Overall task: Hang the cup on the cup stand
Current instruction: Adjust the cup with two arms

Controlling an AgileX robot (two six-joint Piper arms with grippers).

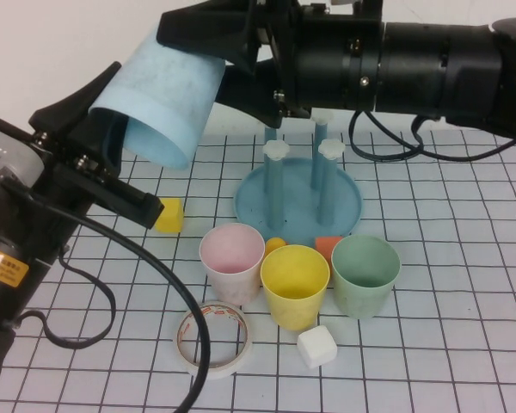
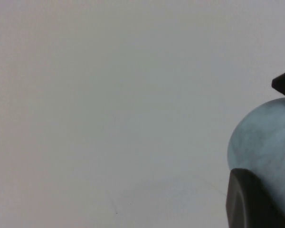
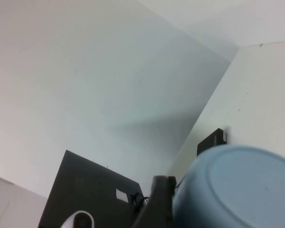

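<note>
Left gripper (image 1: 112, 129) sat nearest, pinching the light blue cup (image 1: 163, 99) by its rim, held aloft, mouth tilted down-left. Right gripper (image 1: 219, 52) spread wide at the cup's base. Cup stand (image 1: 297, 196) lay below, rightward.

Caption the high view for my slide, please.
Left gripper holds the cup aloft; open right gripper by its base.

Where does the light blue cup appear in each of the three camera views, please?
High view: the cup is upper left, held up tilted between the left gripper and the right gripper.
Left wrist view: its speckled side is at the right edge.
Right wrist view: its round base fills the lower right.
Shared landmark: the cup's own pale blue surface beside dark fingers.
</note>
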